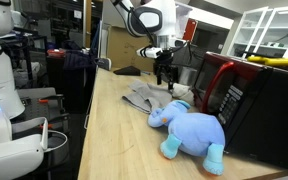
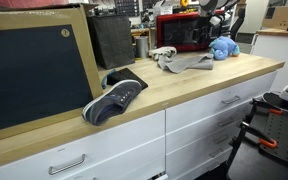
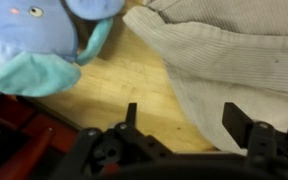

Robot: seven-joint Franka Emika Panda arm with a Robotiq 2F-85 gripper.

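We see pincer (image 3: 180, 115) spread wide, empty, hanging over table (image 3: 124, 85). Grey cloth (image 3: 234, 50) at 1 o'clock: nothing grips it, so it slumps crumpled. Blue plush elephant (image 3: 44, 40) at 10 o'clock, soft, toppled sideways.

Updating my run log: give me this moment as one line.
gripper: open, empty | over: grey cloth edge | beside: blue plush elephant | surface: wooden counter

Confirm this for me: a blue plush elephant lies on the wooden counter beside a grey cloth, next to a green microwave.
One detail is wrong: the microwave is red, not green, as both exterior views show. The rest stands: the blue plush elephant lies on the wooden counter beside the grey cloth, next to that microwave.
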